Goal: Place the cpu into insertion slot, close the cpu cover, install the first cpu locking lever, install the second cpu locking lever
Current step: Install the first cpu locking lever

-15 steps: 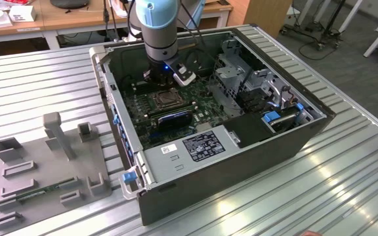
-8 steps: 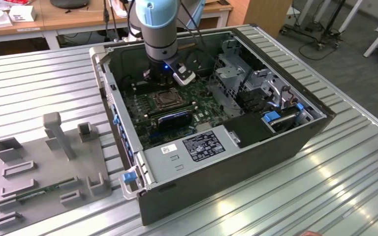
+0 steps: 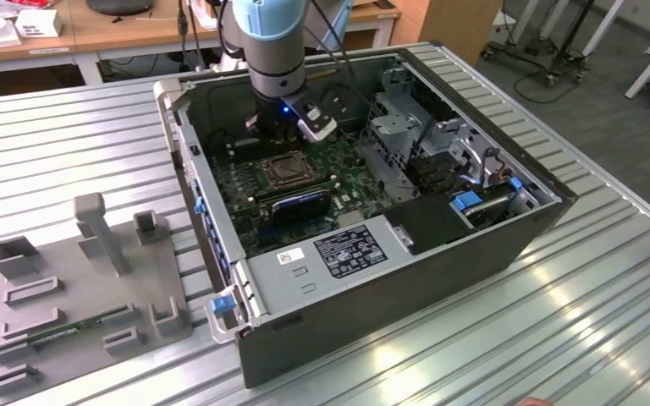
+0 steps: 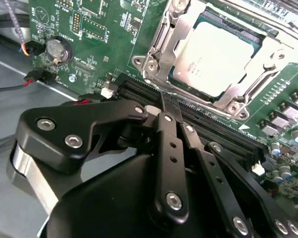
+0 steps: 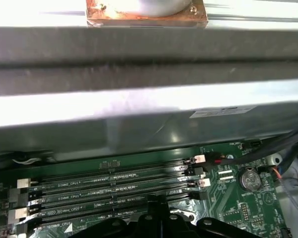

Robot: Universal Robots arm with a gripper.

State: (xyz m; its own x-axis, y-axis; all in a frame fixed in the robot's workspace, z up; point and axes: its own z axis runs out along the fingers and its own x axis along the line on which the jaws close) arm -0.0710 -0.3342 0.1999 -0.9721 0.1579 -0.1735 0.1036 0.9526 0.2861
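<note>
The cpu (image 4: 216, 54), with its silvery-tan top, lies flat in the insertion slot (image 3: 283, 172) on the green board. The silver cpu cover (image 4: 280, 52) is down over its edges, and the chip shows through its window. A thin metal locking lever (image 4: 160, 52) runs along the socket's side nearest my gripper. In the second wrist view my gripper (image 4: 164, 110) is shut, its black fingers pressed together. Its tips hover just off the socket's corner, above the memory slots. I see nothing between them. The arm reaches down into the open case, gripper (image 3: 281, 139) just above the socket.
Long black memory slots (image 5: 114, 191) run beside the socket. A coin battery (image 4: 58, 49) and red and black wires (image 4: 35, 79) lie on the board's edge. The case wall (image 5: 139, 59) stands close by. A drive cage (image 3: 404, 135) and a grey fixture (image 3: 88, 279) flank the work area.
</note>
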